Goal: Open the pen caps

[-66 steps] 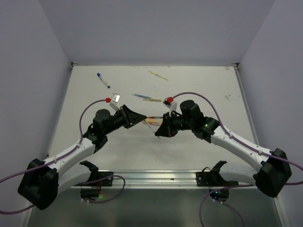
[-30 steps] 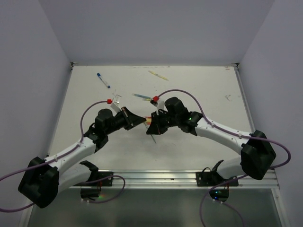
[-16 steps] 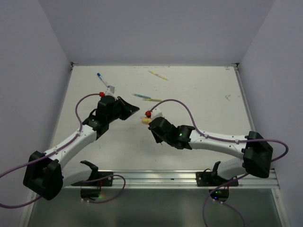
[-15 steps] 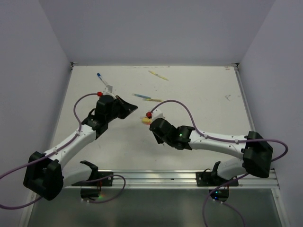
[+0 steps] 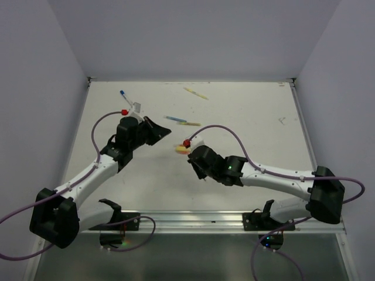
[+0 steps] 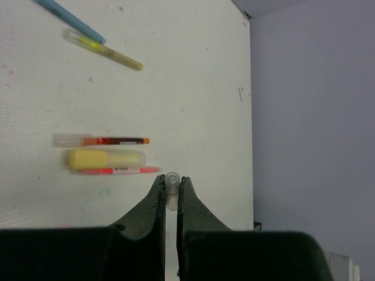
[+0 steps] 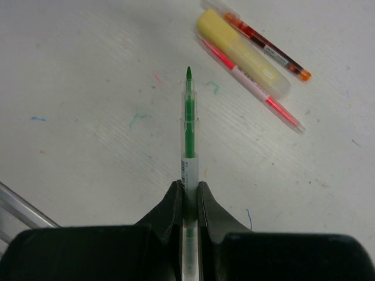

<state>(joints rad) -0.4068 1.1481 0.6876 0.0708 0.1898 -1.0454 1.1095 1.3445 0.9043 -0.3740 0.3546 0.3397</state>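
Clear pen cap clamped in left pincer, bare-tipped green pen clamped in right pincer, over white desk

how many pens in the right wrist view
4: a green pen in the right gripper, jaws shut; a red pen, yellow highlighter and pink pen side by side on the table. Others may lie outside it.

A robot lab: a white table boxed in by plain walls, with the left arm and right arm bolted to a metal rail.
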